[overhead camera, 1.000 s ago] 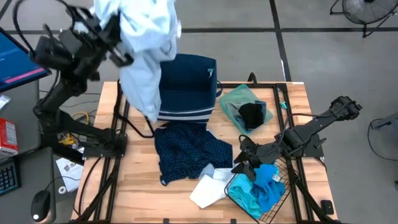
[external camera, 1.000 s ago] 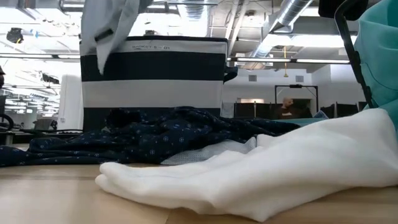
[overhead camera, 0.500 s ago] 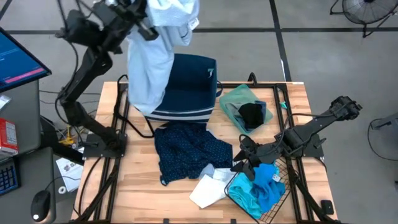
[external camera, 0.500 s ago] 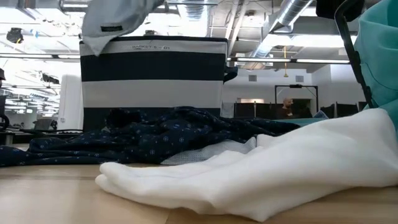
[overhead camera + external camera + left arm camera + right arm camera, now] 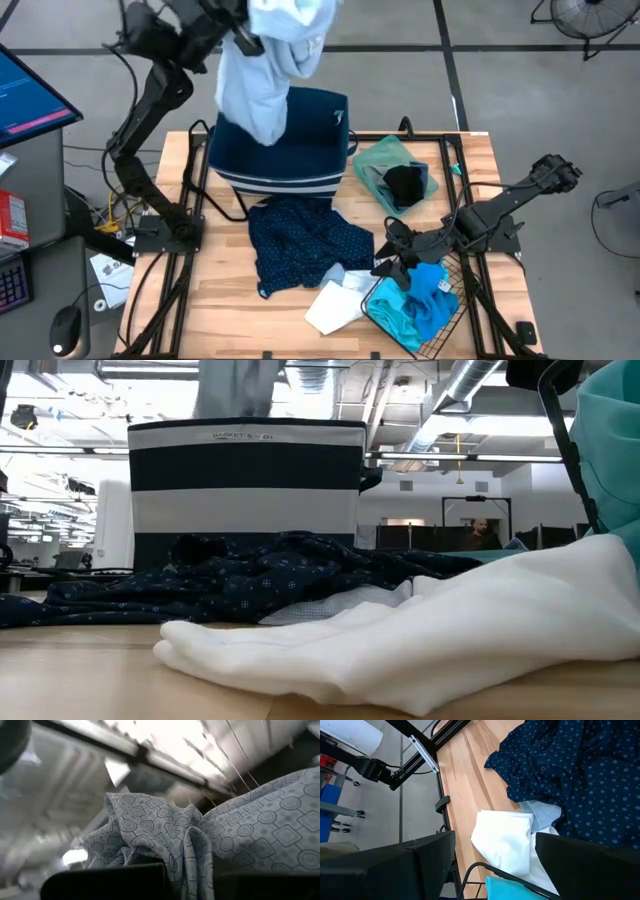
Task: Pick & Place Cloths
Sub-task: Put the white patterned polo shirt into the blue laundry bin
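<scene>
Swinging from the table's 10 o'clock corner toward 12 o'clock over the last second, the left gripper (image 5: 240,35) has carried the pale blue-white shirt (image 5: 268,75) until it hangs directly above the striped navy bin (image 5: 300,150). Its fingers are buried in bunched cloth, clamped tight on the shirt; the left wrist view shows only patterned folds (image 5: 200,845) against ceiling lights. From the low camera just the shirt's lower part appears, reaching down out of sight behind the bin's rim (image 5: 245,426).

Nothing else has shifted. At 4 o'clock the right gripper (image 5: 392,262) hovers with fingers spread wide and empty, just beside the turquoise cloth (image 5: 420,300) heaped in the black wire basket (image 5: 455,325), whose near end is at the frame's edge. A navy dotted shirt (image 5: 300,240) sprawls mid-table, touching the bin's front; a folded white cloth (image 5: 335,305) lies at 6 o'clock, partly overlapping a grey piece (image 5: 332,274). At 2 o'clock a black cloth (image 5: 405,183) sits on a green one (image 5: 385,160). Bare wood (image 5: 220,300) remains open along the 8 o'clock side.
</scene>
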Controlling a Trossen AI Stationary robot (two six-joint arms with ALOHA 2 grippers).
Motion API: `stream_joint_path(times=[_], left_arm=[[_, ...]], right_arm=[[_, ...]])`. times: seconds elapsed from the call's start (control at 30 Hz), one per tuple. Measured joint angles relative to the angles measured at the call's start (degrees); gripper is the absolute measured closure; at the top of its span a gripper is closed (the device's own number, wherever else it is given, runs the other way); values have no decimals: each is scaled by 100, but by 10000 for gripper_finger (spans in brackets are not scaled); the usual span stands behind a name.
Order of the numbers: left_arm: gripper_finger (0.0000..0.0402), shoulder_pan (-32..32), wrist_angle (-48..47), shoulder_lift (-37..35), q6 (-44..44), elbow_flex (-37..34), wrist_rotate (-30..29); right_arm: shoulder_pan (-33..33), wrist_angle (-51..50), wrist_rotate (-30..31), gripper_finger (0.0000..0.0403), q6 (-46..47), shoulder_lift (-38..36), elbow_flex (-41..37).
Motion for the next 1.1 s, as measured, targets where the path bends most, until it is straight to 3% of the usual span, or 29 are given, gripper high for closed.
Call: stream_joint_path(times=[0.27, 0.37, 0.57, 0.87, 0.97, 1.1], left_arm=[[398, -80, -2657, -232, -309, -177, -45], [399, -80, -2707, -494, -306, -815, -179], [399, -80, -2691, -1348, -392, -2620, -1052], [398, -80, -2677, -2307, -1149, -5583, -1144], [398, -80, -2707, -2382, -1216, -6164, -1280], [397, -80, -2702, -2419, -1396, -6410, -1304]], right_arm=[[15, -14, 289, 133, -4, 2, 0], [13, -22, 341, 133, -33, 2, 0], [13, -15, 354, 133, -148, 2, 0], [4, -45, 468, 133, -153, 2, 0], [2, -45, 469, 133, -153, 2, 0], [2, -42, 472, 133, -153, 2, 0]])
